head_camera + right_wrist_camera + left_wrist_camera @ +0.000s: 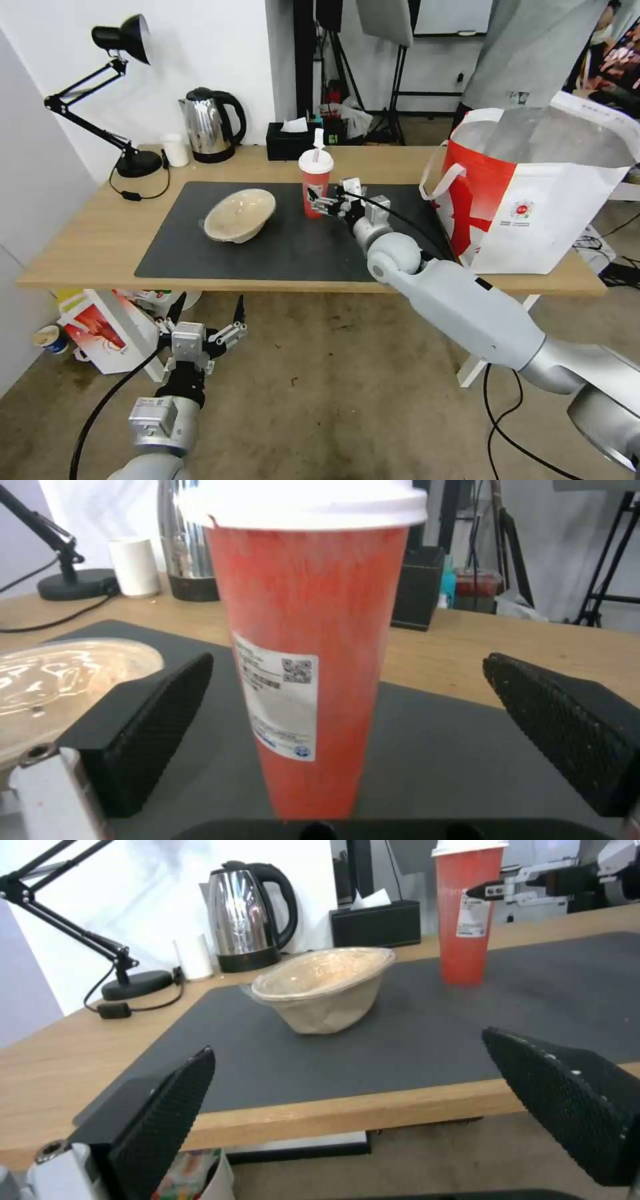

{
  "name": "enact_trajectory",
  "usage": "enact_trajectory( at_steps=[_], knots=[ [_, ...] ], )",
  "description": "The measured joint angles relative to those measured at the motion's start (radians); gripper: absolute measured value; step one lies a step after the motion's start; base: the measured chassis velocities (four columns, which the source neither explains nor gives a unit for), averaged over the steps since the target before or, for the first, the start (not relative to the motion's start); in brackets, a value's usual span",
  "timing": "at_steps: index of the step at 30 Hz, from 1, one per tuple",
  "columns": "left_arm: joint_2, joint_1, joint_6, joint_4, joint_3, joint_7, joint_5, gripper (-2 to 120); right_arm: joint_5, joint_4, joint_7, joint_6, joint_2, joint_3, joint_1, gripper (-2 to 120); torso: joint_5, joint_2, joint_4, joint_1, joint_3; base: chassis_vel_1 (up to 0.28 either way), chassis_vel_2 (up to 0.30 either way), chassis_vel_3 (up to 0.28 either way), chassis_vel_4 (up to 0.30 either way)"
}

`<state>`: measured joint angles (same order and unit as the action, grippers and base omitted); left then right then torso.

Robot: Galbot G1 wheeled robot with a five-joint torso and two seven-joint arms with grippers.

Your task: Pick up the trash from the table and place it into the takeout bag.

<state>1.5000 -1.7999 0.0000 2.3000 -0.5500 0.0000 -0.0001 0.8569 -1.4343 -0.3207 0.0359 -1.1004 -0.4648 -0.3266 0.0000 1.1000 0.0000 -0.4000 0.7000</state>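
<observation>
Right hand spread around red cup; seemingly untouching.

Studio office, desk lamp, kettle, light stands

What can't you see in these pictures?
- Inside the takeout bag: the head view shows its side, and its walls hide the bottom.
- What the red cup holds: hidden by its lid.
- The cup's straw: cut off by the picture edge in both wrist views.

The table bears a mat, kettle (steel) and lamp.
</observation>
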Motion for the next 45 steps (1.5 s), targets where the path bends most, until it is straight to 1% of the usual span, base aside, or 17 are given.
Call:
enact_trajectory(
  at_steps=[15,32,35,36,38,39,42,43,45],
  knots=[
    [0.000,0.000,0.000,0.000,0.000,0.000,0.000,100,-0.027,0.098,0.031,-0.021,-0.055,-0.001,0.019,100,-0.0001,0.000,0.0000,0.000,0.000,0.000,0.000,0.000,0.000],
    [0.000,0.000,0.000,0.000,0.000,0.000,0.000,100,-0.040,0.179,0.055,-0.037,-0.110,-0.002,0.033,100,-0.0001,0.000,-0.0001,0.000,0.000,0.000,0.000,0.000,0.000],
    [0.000,0.000,0.000,0.000,0.000,0.000,0.000,100,-0.039,0.192,0.083,-0.047,-0.113,0.000,0.037,91,-0.0001,0.000,0.0001,0.000,0.000,0.000,0.000,0.000,0.000],
    [0.000,0.000,0.000,0.000,0.000,0.000,0.000,100,-0.039,0.192,0.083,-0.047,-0.113,0.000,0.037,91,-0.0001,0.000,0.0001,0.000,0.000,0.000,0.000,0.000,0.000],
    [0.000,0.000,0.000,0.000,0.000,0.000,0.000,100,-0.036,0.197,0.096,-0.053,-0.113,0.002,0.039,83,0.0000,0.000,0.0000,0.000,0.000,0.000,0.000,0.000,0.000],
    [0.000,0.000,0.000,0.000,0.000,0.000,0.000,100,-0.036,0.197,0.096,-0.053,-0.113,0.002,0.039,83,0.0000,0.000,0.0000,0.000,0.000,0.000,0.000,0.000,0.000],
    [0.000,0.000,0.000,0.000,0.000,0.000,0.000,100,-0.033,0.199,0.105,-0.056,-0.111,0.005,0.039,71,0.0000,0.000,0.0000,0.000,0.000,0.000,0.000,0.000,0.000],
    [0.000,0.000,0.000,0.000,0.000,0.000,0.000,100,-0.033,0.199,0.105,-0.056,-0.111,0.005,0.039,71,0.0000,0.000,0.0000,0.000,0.000,0.000,0.000,0.000,0.000],
    [0.000,0.000,0.000,0.000,0.000,0.000,0.000,100,-0.032,0.195,0.105,-0.057,-0.111,0.006,0.039,64,0.0000,0.000,0.0000,0.000,0.000,0.000,0.000,0.000,0.000]
  ],
)
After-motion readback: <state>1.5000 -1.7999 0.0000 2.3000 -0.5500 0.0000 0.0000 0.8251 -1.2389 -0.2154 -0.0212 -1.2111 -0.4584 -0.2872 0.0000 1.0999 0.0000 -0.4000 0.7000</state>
